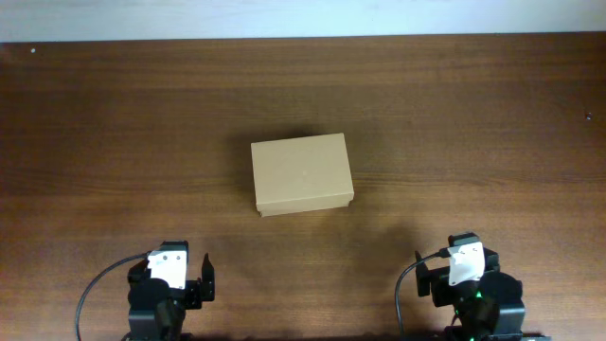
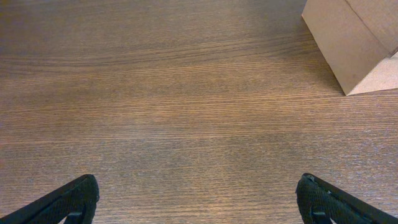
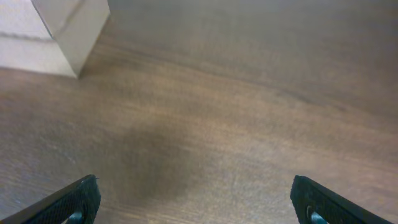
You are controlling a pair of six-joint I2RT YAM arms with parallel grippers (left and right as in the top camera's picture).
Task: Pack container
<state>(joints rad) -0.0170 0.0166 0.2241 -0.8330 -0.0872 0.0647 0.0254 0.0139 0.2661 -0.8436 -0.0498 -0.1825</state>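
Observation:
A closed brown cardboard box (image 1: 302, 173) sits at the middle of the wooden table. Its corner shows at the top right of the left wrist view (image 2: 356, 43) and at the top left of the right wrist view (image 3: 59, 34). My left gripper (image 1: 176, 277) is at the near left edge, open and empty, with its fingertips wide apart over bare wood (image 2: 198, 199). My right gripper (image 1: 453, 268) is at the near right edge, open and empty (image 3: 196, 199). Both are well short of the box.
The dark wooden table (image 1: 473, 114) extends all around the box. Its far edge meets a pale wall strip (image 1: 303, 19) at the top of the overhead view.

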